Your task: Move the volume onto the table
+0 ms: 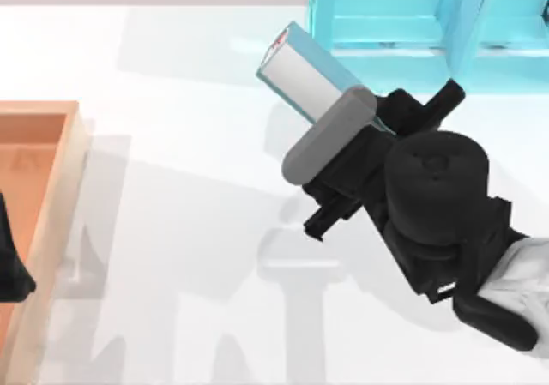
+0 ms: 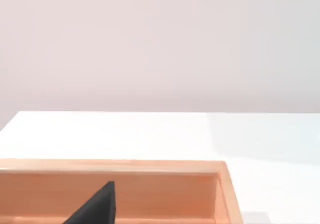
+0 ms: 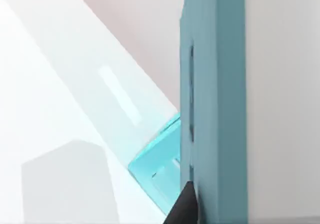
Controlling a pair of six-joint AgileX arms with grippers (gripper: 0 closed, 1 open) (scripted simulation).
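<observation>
Desk (image 1: 189,256) was plain white and bare through the middle. Cyan shelf unit (image 1: 403,16) stood at the far edge, toward the right corner. Wooden tray (image 1: 43,196) sat against the left edge. My right arm reached in from the near right corner, right claw (image 1: 364,115) clamped on the volume (image 1: 300,68). The volume was held tilted in the air, just in front of the shelf and clear of the desk, page edges facing up and left. In the right wrist view the teal cover (image 3: 215,109) ran right along one finger (image 3: 185,209). Left claw (image 1: 13,269) was parked over the tray; couldn't tell its state. Risk, as I judged it: grip looked to be at one end only, so the thick book could pivot or slip, and swinging it could clip the shelf.
</observation>
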